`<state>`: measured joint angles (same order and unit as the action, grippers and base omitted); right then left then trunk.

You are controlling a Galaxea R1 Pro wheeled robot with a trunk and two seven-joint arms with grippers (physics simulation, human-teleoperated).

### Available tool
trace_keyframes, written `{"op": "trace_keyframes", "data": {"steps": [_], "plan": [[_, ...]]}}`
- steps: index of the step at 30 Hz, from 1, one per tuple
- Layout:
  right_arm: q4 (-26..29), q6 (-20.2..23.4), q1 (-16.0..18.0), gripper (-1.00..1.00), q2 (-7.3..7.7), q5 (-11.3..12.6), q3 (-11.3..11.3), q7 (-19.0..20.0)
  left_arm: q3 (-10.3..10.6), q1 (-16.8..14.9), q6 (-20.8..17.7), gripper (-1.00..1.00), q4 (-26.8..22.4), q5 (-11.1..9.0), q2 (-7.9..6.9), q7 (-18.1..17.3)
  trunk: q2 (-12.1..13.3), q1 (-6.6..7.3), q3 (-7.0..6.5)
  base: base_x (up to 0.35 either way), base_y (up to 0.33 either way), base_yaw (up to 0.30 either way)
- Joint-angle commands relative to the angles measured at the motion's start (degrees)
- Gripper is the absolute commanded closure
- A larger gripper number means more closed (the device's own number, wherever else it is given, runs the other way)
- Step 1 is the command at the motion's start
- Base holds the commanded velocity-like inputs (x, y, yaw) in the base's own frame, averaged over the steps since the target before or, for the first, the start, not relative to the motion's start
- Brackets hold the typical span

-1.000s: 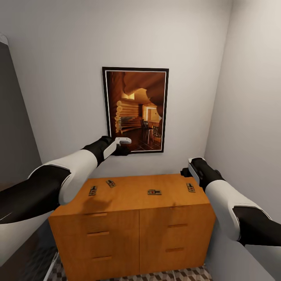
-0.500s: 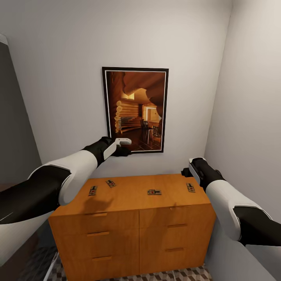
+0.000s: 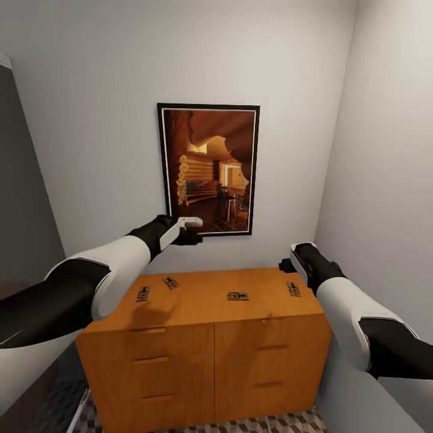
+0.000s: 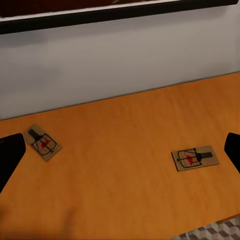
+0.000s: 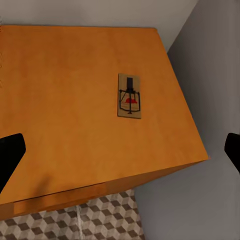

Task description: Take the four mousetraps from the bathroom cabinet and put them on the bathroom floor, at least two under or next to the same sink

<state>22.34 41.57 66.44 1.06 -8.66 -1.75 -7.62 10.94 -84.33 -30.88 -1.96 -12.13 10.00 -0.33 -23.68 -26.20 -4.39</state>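
Mousetraps: four lie flat on the cabinet [image 3: 204, 300] top, none lifted yet. One [image 3: 142, 294] sits near the left edge, one [image 3: 171, 282] toward the back left, one [image 3: 237, 296] about mid-top nearer the front edge, one [image 3: 293, 289] by the right edge.
Why so placed: spread well apart, so each likely needs its own reach; judged as the start of picking.
Left gripper [image 3: 191, 224]: raised high over the back left part of the top, before the framed picture [image 3: 208, 168]; fingers [image 4: 10, 157] stand wide apart, holding nothing. Its wrist view looks down on two traps.
Left arm pose: extended forward and up, forearm angled inward.
Right gripper [image 3: 284, 264]: near the back right corner, above the right-edge trap [image 5: 129, 95]; fingers [image 5: 9, 152] spread apart, empty.
Right arm pose: elbow low, forearm rising toward the wall.
Bathroom floor [image 3: 276, 424]: cube-pattern tiles at the cabinet's foot.
Next move, judged: lower the right gripper onto the right-edge trap.
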Motion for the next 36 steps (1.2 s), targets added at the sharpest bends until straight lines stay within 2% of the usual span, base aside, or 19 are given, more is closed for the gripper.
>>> {"op": "trace_keyframes", "data": {"steps": [1,8,22,36], "plan": [[0.1,0.3,0.0,-1.00,-0.04,-0.5,-0.2,0.2,0.5,0.0,-0.2,-1.00,0.0,-0.5,0.00,0.0,0.0,-0.02,0.03,0.000,0.000,-0.001],[0.1,0.4,0.0,-1.00,-0.12,-0.5,-0.2,0.1,0.5,0.2,-0.2,-1.00,0.0,-0.4,0.00,0.0,0.0,-0.02,0.03,0.000,0.000,-0.054],[0.1,0.2,0.0,-1.00,-0.01,-0.6,-0.2,0.0,0.5,0.2,-0.2,-1.00,-0.2,-0.4,0.00,-0.1,0.0,-0.02,0.03,0.000,0.000,-0.173],[0.1,0.3,0.0,-1.00,0.14,-0.5,-0.3,0.1,0.5,0.2,-0.2,-1.00,-0.3,-0.4,0.00,-0.2,0.0,-0.02,0.03,0.000,0.000,-0.035]]}}
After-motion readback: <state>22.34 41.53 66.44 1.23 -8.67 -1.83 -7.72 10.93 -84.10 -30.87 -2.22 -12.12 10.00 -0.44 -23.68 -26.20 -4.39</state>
